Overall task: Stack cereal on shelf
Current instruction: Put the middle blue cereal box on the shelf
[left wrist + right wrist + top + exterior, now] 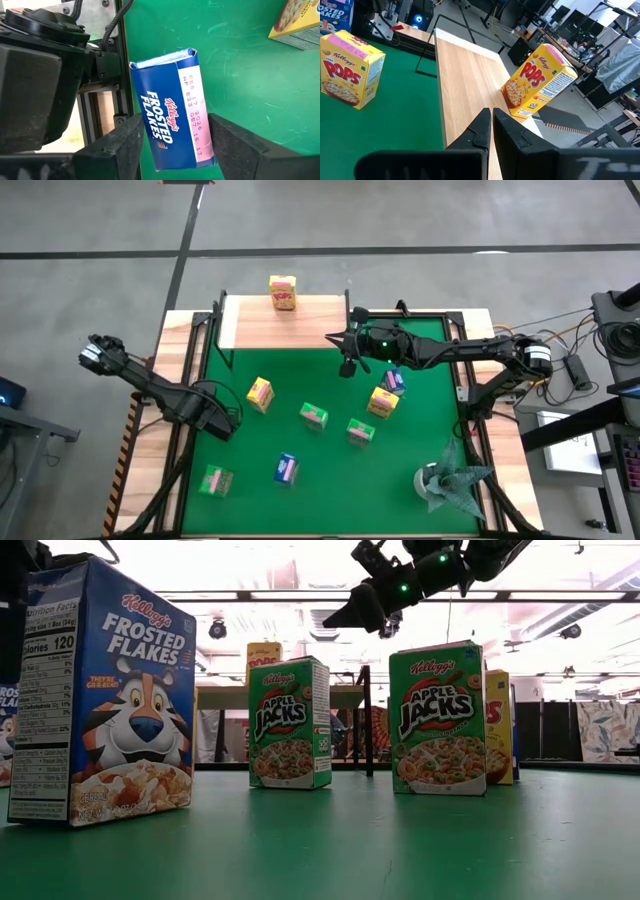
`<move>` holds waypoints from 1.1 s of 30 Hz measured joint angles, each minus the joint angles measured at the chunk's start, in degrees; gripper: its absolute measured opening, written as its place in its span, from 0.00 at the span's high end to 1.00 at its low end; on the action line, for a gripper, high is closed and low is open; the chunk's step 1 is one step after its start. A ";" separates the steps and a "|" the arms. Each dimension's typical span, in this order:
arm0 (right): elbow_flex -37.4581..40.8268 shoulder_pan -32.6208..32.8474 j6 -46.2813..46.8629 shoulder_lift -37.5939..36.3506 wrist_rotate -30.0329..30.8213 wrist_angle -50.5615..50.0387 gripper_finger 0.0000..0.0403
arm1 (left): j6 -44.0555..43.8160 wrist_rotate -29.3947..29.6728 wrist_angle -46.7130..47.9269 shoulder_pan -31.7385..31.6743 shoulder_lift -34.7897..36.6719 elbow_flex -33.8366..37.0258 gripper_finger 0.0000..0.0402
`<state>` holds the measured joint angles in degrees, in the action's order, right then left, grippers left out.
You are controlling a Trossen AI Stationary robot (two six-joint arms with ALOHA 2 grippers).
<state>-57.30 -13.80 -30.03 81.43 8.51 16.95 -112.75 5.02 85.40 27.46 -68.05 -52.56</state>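
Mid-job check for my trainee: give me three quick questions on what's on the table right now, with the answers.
1. True or false: the shelf has no box on it.
2. What brand of box stands between the fingers of the left gripper?
3. The right gripper is: A open above the mat; B shut above the shelf; C shut on a box.

Key
1. False: a yellow Pops box stands on it.
2. Frosted Flakes: the blue Frosted Flakes box.
3. B.
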 joint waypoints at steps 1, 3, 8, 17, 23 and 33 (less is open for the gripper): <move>0.00 0.00 -0.01 0.00 0.00 0.00 0.98 | 0.00 0.00 -0.06 0.00 0.00 0.00 0.51; 0.00 0.00 0.01 0.00 0.00 -0.02 0.98 | 0.00 0.00 -0.12 0.00 0.00 0.00 0.52; 0.00 0.00 0.01 0.00 0.00 -0.02 0.98 | 0.02 0.32 -0.28 0.00 0.00 0.00 0.54; 0.00 0.00 0.01 0.00 0.00 -0.28 0.98 | 1.04 0.55 -0.47 0.00 0.00 0.00 0.57; 0.00 0.00 0.01 0.00 0.00 -0.48 0.98 | 4.41 0.56 -0.38 0.00 0.00 -1.24 0.58; 0.00 0.00 0.16 0.00 0.00 -0.45 0.98 | 8.74 3.19 4.27 0.00 0.00 -9.46 0.58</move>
<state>-57.30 -13.80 -29.86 81.43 8.51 16.50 -104.01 8.21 89.67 27.46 -68.05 -62.01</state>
